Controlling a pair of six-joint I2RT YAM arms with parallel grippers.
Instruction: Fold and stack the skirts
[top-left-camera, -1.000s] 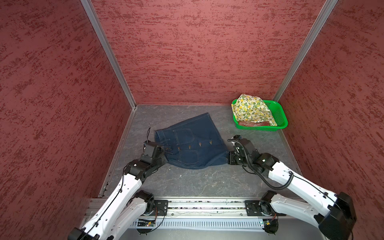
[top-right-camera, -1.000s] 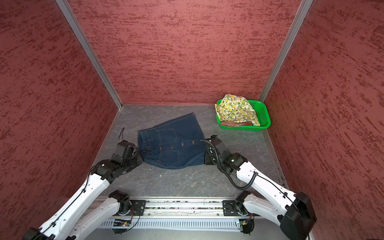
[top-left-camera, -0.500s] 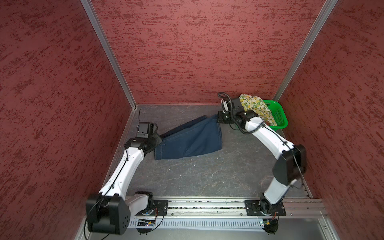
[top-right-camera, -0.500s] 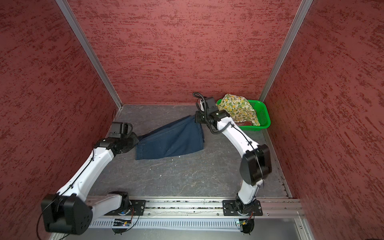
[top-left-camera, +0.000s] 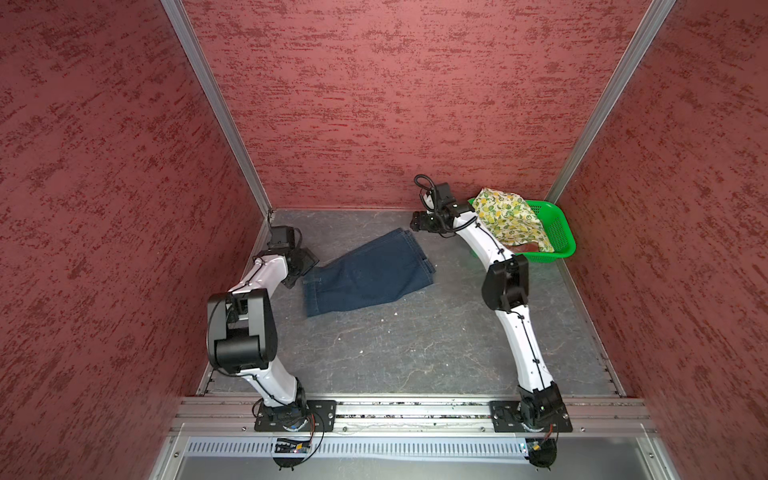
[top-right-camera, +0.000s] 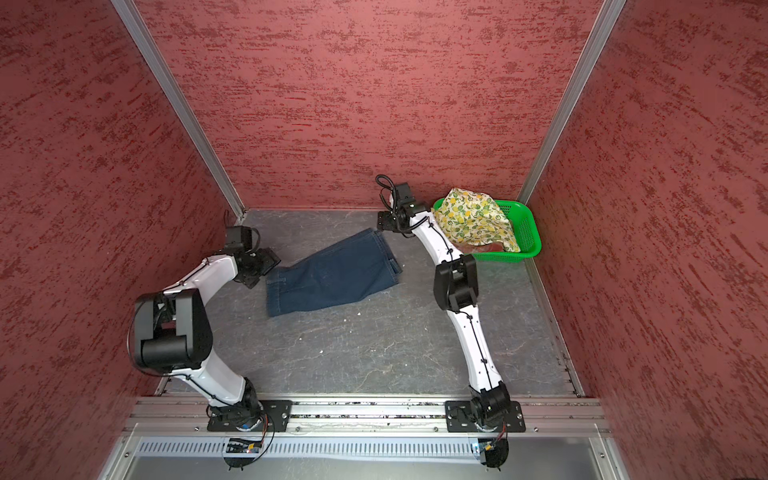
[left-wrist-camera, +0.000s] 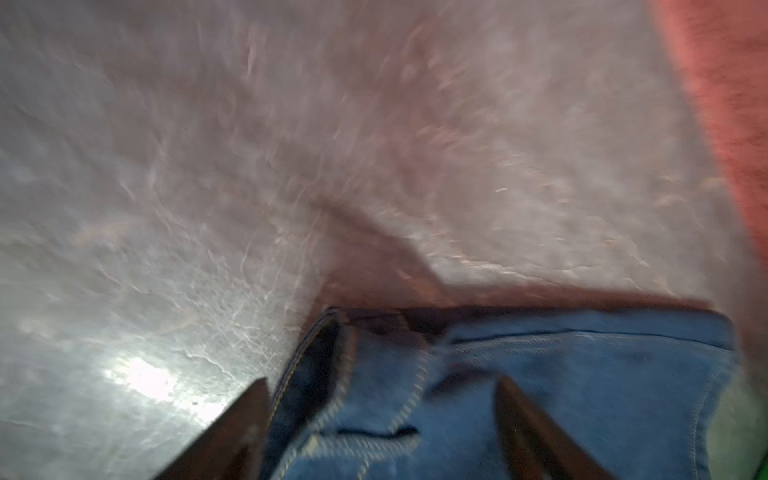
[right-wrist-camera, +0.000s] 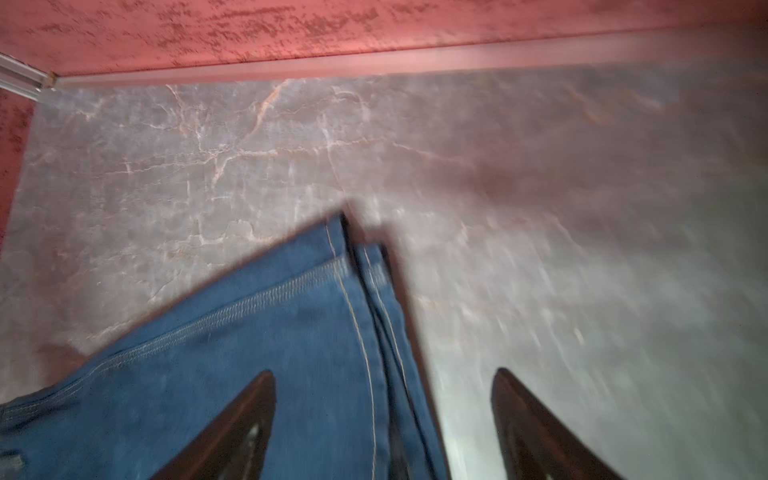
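Three skirts in view, all on or above one grey marbled desk (top-left-camera: 415, 353) boxed in by red textured walls.

Denim skirt (top-left-camera: 368, 274) (top-right-camera: 332, 276): the biggest cloth item. It lies flat on the desk, left of centre and toward the back, and sits slanted. The waistband end points to the left wall and the hem end to the back right. It is probably folded double, since the right wrist view shows two stitched hem edges stacked at the corner (right-wrist-camera: 249, 353).

Green basket (top-left-camera: 559, 232) (top-right-camera: 525, 232): sits on the desk in the back right corner.

Lemon-print skirt (top-left-camera: 509, 220) (top-right-camera: 473, 218): crumpled in a heap in the basket, rising above its rim and draping over the left side.

Plaid skirt (top-left-camera: 528, 248) (top-right-camera: 492, 248): in the basket under the lemon one, with only a rust-red strip showing at the front edge.

Left fingers (top-left-camera: 309, 262) (top-right-camera: 272, 259): at the waistband end of the denim skirt, spread wide and gripping nothing. In the left wrist view (left-wrist-camera: 232, 436) the denim waistband (left-wrist-camera: 540, 395) shows between them. That view is blurred, so contact cannot be told.

Right fingers (top-left-camera: 415, 222) (top-right-camera: 381, 220): near the far hem corner, between the denim skirt and the basket, spread wide and holding nothing. In the right wrist view one finger (right-wrist-camera: 232, 428) is over denim and the other over bare desk.
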